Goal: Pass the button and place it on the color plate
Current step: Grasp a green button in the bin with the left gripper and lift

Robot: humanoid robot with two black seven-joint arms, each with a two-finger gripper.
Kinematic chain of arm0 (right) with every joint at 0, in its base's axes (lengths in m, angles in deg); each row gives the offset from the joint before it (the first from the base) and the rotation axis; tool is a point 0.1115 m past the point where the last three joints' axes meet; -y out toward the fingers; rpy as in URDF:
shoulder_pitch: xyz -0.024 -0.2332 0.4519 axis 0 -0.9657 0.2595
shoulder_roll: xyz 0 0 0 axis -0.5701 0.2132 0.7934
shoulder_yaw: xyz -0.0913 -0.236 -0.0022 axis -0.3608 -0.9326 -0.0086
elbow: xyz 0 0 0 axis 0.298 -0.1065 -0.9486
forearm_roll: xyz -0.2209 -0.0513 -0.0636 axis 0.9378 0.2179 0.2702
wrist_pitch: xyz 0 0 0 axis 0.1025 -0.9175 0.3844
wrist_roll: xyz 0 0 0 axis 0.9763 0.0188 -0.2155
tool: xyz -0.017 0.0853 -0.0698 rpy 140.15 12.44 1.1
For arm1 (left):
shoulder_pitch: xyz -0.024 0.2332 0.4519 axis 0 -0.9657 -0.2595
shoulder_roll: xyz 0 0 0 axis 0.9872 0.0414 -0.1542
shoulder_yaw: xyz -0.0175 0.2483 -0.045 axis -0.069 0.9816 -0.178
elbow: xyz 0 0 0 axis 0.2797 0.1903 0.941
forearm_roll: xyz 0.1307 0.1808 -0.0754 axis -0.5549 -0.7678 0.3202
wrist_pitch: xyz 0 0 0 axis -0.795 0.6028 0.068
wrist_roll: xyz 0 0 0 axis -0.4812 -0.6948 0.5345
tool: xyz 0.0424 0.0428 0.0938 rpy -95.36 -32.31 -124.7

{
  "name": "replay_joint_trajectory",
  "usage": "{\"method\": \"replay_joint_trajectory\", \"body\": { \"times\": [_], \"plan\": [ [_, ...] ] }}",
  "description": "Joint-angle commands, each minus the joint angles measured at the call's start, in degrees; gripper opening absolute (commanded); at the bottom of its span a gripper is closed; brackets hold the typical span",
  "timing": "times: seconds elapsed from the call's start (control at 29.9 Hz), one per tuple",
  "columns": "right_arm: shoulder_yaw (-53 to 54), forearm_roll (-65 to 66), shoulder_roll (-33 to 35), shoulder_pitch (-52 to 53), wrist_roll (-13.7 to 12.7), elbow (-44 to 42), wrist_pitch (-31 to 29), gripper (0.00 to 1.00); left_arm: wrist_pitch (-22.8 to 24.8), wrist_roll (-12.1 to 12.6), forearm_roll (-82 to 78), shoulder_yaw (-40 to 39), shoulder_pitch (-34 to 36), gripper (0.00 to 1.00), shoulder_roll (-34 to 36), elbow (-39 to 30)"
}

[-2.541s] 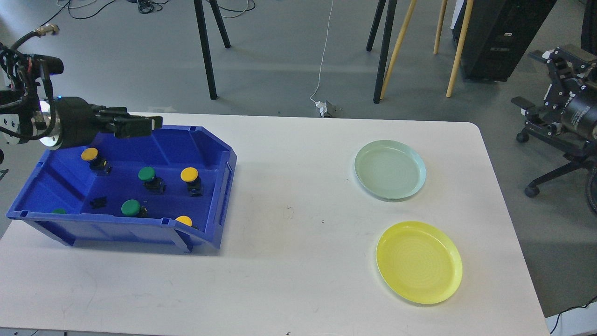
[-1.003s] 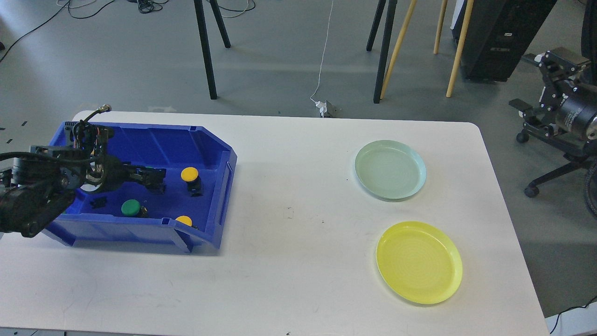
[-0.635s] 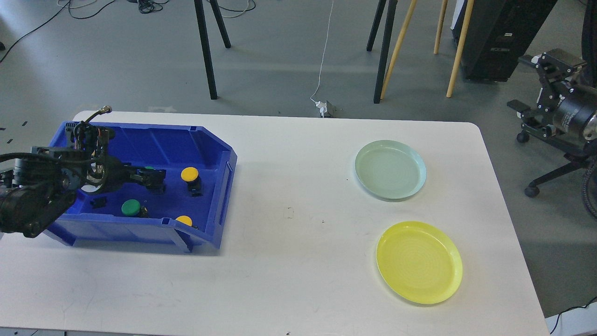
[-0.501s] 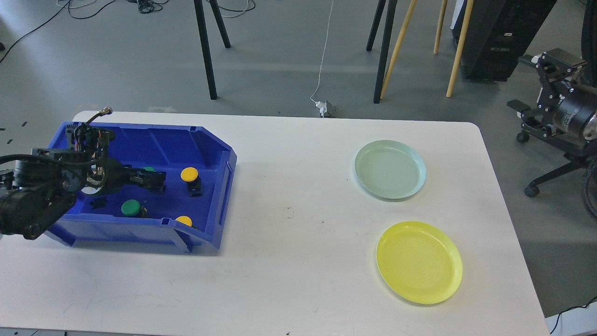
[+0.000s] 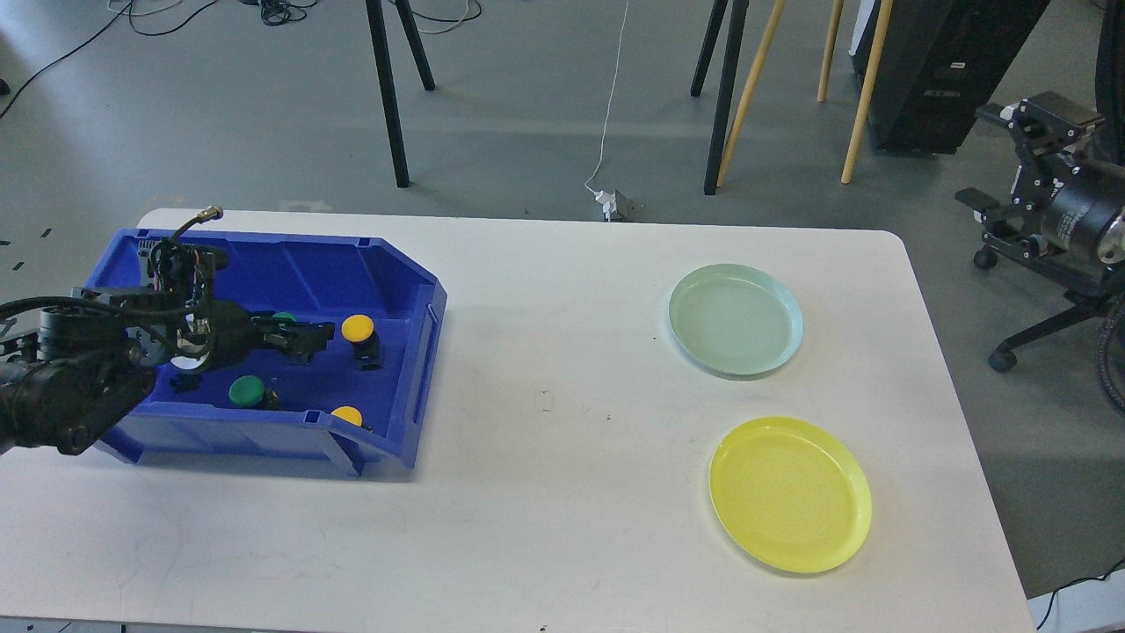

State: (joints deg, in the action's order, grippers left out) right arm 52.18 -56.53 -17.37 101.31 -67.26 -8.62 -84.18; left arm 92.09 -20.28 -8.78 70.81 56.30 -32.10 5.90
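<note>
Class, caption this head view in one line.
Left gripper reaches into blue plastic bin of buttons; green plate and yellow plate wait.

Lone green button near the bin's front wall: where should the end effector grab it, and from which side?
Judging by its pose, take the green button from above, fingers closing on the rim of its round cap. The cap faces up, its black base sits low beneath it, and the blue bin's front wall blocks a near-side approach.

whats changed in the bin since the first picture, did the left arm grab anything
The left gripper came down from above the blue bin's back wall into the bin and now sits over a green button, mostly hiding it. Whether it has closed on it cannot be told. The right gripper shifted only slightly. Other buttons, the green plate and yellow plate stayed put.
</note>
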Motion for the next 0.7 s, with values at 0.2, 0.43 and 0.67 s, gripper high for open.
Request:
{"method": "replay_joint_trajectory", "body": {
  "times": [0.2,0.43,0.67],
  "plan": [
    [0.00,0.06,0.00,-0.01,0.00,0.00,-0.01,0.99,-0.30,0.98,-0.49,0.40,-0.09,0.65,-1.36,2.23],
    [0.00,0.06,-0.71,0.08,0.00,0.00,0.08,0.99,0.14,2.13,-0.40,0.40,-0.09,0.32,-1.71,3.91],
    [0.00,0.85,-1.85,0.16,0.00,-0.09,0.87,0.99,0.49,1.60,0.21,0.14,0.35,0.27,-1.45,2.86]
  ]
}}
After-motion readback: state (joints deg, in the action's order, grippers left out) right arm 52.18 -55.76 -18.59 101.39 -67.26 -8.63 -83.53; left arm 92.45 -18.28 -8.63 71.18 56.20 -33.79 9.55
